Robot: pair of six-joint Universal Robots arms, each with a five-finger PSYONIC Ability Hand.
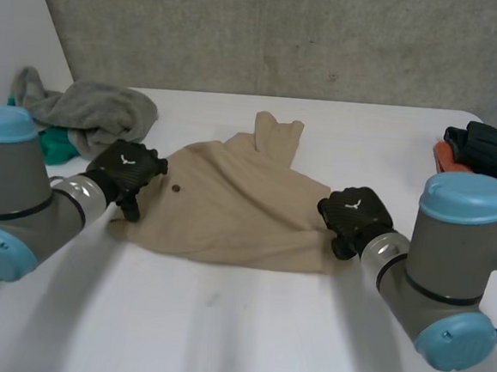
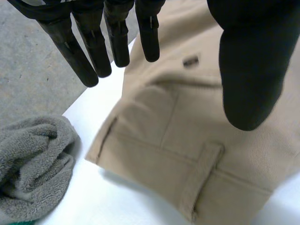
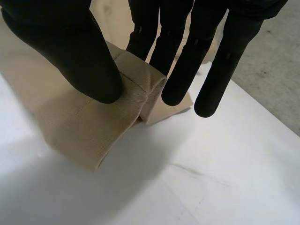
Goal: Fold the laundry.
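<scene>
Altogether one beige garment, one grey towel, one dark bundle

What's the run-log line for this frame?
left hand: open over pants waistband | right hand: pinching pants cuff | towel: heaped, left of pants

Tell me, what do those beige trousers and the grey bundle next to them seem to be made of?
The beige trousers look like a cotton twill with a matte finish: fine diagonal ribbing and stitched seams show up close. The grey bundle is probably terry towelling, soft and matte: its surface is a fuzzy, looped pile.
</scene>
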